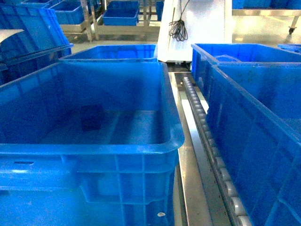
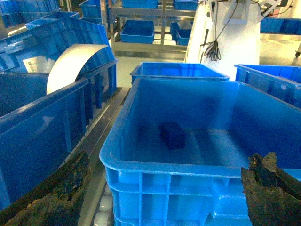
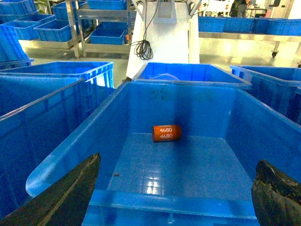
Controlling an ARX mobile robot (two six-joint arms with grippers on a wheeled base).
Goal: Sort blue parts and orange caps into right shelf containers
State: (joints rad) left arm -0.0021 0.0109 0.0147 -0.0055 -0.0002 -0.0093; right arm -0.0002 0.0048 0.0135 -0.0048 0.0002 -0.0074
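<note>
Two bins sit side by side on the shelf [image 1: 195,155], a roller rail running between them, presumably so each takes one part type. Left bin [image 1: 94,148] holds one dark blue part [image 2: 172,135], a blocky piece lying flat on the floor near the middle, a bit toward the bin's left wall; it looks almost navy in the bin's shade. Right bin [image 3: 141,197] holds one orange cap [image 3: 166,133], more a short cylinder than a disc, on its side near the far wall, white "4680" printed twice on it. Left gripper [image 2: 162,200] is held level in front of the near rim of the left bin, fingers spread wide, nothing held. Right gripper [image 3: 174,195] likewise in front of the near rim of the right bin, released and empty. Neither gripper shows in the head view. Both items read as already sorted; arms seem parked in front of their own bins after dropping.
</note>
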